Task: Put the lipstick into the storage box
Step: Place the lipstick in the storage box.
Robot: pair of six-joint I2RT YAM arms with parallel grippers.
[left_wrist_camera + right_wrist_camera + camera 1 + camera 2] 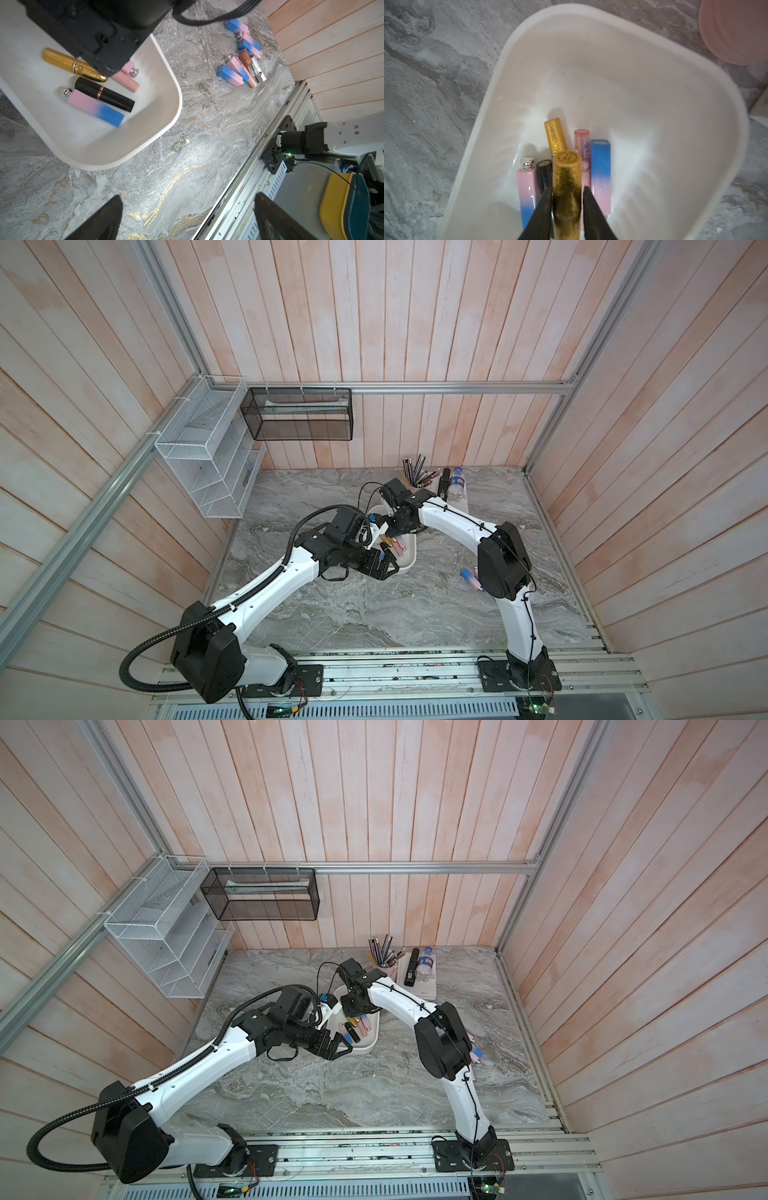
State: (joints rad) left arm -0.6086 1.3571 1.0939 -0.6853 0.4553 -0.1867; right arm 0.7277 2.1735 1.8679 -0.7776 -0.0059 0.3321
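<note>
While low over the storage box, had the gold lipstick between the jaws of the right gripper; could not tell if gripped. Had the left gripper wide open, empty.

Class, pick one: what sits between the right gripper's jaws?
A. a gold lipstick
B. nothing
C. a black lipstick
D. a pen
A: the right wrist view shows a gold lipstick between the jaws of the right gripper, above the box.
</note>
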